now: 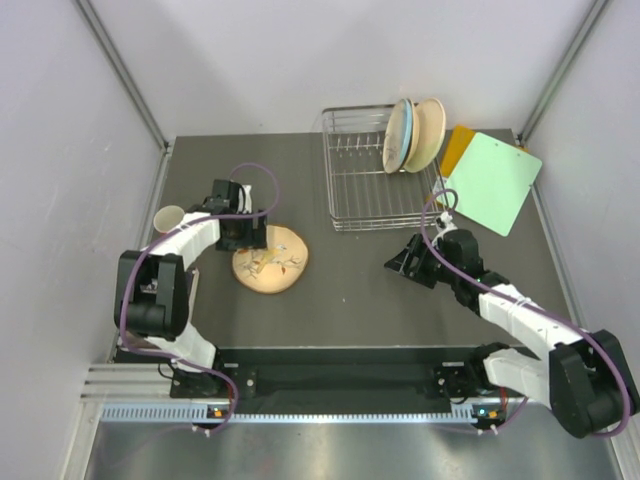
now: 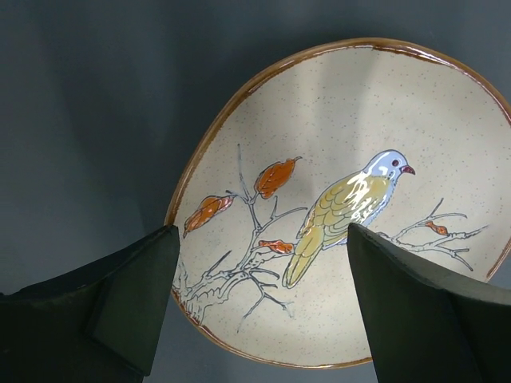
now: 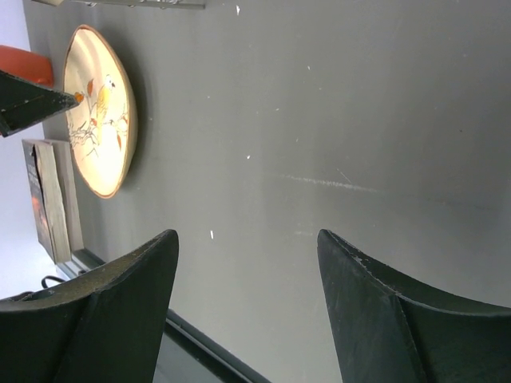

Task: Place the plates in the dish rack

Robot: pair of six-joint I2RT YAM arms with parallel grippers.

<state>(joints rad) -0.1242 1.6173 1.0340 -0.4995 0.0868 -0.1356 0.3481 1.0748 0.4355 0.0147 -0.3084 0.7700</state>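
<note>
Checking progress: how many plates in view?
4. Tan plate on the table under the left gripper; blue plate and two cream plates standing in the rack. More may be hidden.

Left tool point(image 2: 262, 231) above a tan plate point(image 2: 335, 120) lying on the dark bench point(image 2: 96, 104).
Its jaws stand wide apart with nothing gripped, one at the plate's left rim, the other over its lower right. The brown-rimmed plate shows a bird on a bare branch with orange leaves.
</note>
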